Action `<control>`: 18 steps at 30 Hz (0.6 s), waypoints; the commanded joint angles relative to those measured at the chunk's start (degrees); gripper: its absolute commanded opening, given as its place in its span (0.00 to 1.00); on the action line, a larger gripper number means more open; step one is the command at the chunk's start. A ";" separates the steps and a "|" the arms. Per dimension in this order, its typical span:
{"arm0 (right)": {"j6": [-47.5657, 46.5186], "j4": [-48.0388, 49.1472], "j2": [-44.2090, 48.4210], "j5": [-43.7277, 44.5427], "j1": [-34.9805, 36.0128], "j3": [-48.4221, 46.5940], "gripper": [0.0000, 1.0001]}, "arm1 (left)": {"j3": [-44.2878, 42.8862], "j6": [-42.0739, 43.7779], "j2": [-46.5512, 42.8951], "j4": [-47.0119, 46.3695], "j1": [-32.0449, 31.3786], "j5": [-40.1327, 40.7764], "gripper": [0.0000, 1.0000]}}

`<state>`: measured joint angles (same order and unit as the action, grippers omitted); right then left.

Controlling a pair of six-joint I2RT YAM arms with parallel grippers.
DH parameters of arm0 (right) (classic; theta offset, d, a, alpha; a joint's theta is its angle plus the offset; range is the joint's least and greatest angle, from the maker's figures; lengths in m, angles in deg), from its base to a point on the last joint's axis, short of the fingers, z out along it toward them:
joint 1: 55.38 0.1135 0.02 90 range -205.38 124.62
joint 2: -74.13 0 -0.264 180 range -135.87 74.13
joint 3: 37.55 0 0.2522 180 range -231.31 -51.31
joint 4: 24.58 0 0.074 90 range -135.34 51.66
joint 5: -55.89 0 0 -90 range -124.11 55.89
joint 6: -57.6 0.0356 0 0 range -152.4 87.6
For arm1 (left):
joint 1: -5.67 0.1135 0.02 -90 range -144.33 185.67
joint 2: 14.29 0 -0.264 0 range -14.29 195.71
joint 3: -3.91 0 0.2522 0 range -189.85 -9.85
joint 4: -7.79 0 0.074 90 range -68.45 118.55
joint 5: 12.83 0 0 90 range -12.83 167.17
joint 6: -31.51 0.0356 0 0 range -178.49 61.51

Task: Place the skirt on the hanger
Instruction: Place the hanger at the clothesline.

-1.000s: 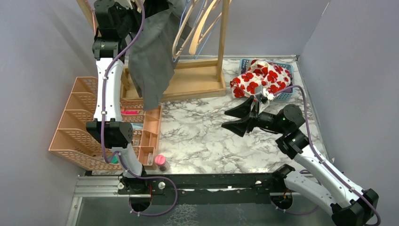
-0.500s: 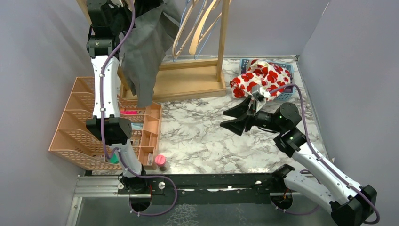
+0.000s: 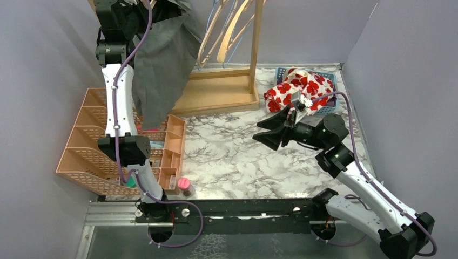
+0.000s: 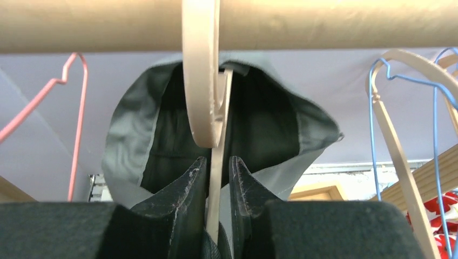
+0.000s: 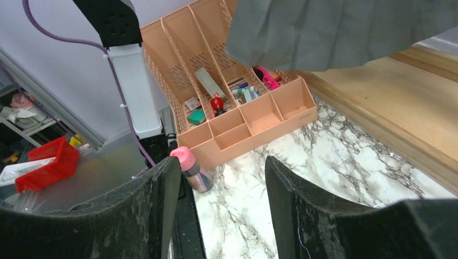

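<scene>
The grey skirt (image 3: 162, 65) hangs on a wooden hanger (image 4: 201, 81) whose hook sits over the wooden rail (image 4: 324, 24). In the left wrist view the skirt's waistband (image 4: 135, 140) loops round the hanger's neck. My left gripper (image 4: 217, 159) straddles the hanger's thin stem just below the hook, and its fingers stand slightly off the stem on both sides. In the top view that gripper is beside the skirt at the top edge. My right gripper (image 3: 267, 131) hovers open over the marble table, right of centre, with nothing between its fingers (image 5: 162, 194); the skirt's hem (image 5: 335, 29) shows above it.
An orange desk organiser (image 3: 92, 151) stands at the left, with a pink-capped bottle (image 3: 184, 186) by its near corner. The rack's wooden base (image 3: 216, 94) lies behind. A blue basket (image 3: 330, 78) with red-flowered cloth (image 3: 300, 89) sits back right. Pink (image 4: 75, 108) and blue (image 4: 372, 108) wire hangers flank the skirt.
My left arm has carried the skirt and hanger leftward along the rail, and its jaws have loosened off the hanger's stem. My right gripper has lifted a little.
</scene>
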<state>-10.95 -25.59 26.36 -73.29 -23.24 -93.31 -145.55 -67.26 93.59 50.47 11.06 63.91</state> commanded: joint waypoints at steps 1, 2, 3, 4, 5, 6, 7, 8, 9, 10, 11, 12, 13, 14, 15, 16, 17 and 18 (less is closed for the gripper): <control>0.57 -1.52 0.63 1.76 0.12 -1.89 0.62 | -3.22 0.76 -1.14 -1.34 0.44 -0.19 0.26; 0.57 -1.71 0.80 1.99 0.12 -1.95 0.62 | -3.22 0.77 -1.31 -1.38 0.43 -0.15 0.29; 0.67 -1.80 0.96 2.13 0.12 -2.01 0.62 | -3.36 0.69 -1.49 -1.35 0.44 -0.24 0.30; 0.64 -1.98 1.13 2.23 0.12 -2.13 0.62 | -3.68 0.68 -1.59 -1.33 0.46 -0.54 0.31; 0.62 -2.19 1.24 2.35 0.12 -2.31 0.62 | -3.96 0.68 -1.68 -1.35 0.42 -0.65 0.32; 0.63 -2.33 1.35 2.48 0.07 -2.50 0.62 | -4.27 0.62 -1.77 -1.34 0.50 -0.63 0.33; 0.53 -2.75 1.48 2.87 0.11 -2.75 0.62 | -4.49 0.60 -1.99 -1.39 0.52 -0.56 0.37; 0.48 -3.37 1.53 3.53 0.11 -3.12 0.62 | -4.63 0.60 -2.30 -1.34 0.56 -0.51 0.40; 0.37 -4.21 1.54 4.60 0.12 -3.53 0.62 | -4.66 0.67 -2.93 -1.40 0.52 -0.54 0.43; 0.26 -5.23 1.56 6.13 0.09 -4.05 0.62 | -4.62 0.71 -3.55 -1.40 0.58 -0.50 0.46; 0.14 -6.36 1.49 7.94 0.11 -4.65 0.62 | -4.47 0.89 -4.26 -1.46 0.66 -0.46 0.48; 0.13 -7.89 1.25 10.19 0.10 -5.27 0.62 | -4.18 1.07 -5.22 -1.47 0.66 -0.31 0.51; 0.15 -9.44 0.89 12.54 0.11 -6.14 0.62 | -3.68 1.25 -6.32 -1.42 0.61 -0.17 0.53; 0.12 -11.02 0.47 14.81 0.12 -6.96 0.62 | -2.90 1.41 -7.67 -1.42 0.59 -0.19 0.56; 0.02 -12.70 0.00 17.32 0.12 -8.39 0.62 | -2.03 1.72 -9.17 -1.43 0.72 -0.53 0.59; 0.15 -14.63 -0.68 20.38 0.12 -9.84 0.62 | -0.97 1.98 -10.78 -1.52 0.89 -0.99 0.61; 0.65 -17.06 -1.51 24.34 0.10 -11.48 0.62 | 0.22 2.16 -12.86 -1.57 1.07 -1.85 0.63; 1.22 -19.39 -2.33 28.31 0.11 -13.06 0.62 | 1.62 2.38 -14.59 -1.71 1.19 -2.77 0.64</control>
<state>-10.81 -35.69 26.19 -60.87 -23.20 -100.28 -146.14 -66.10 88.47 50.65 11.37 63.74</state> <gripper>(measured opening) 0.624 0.618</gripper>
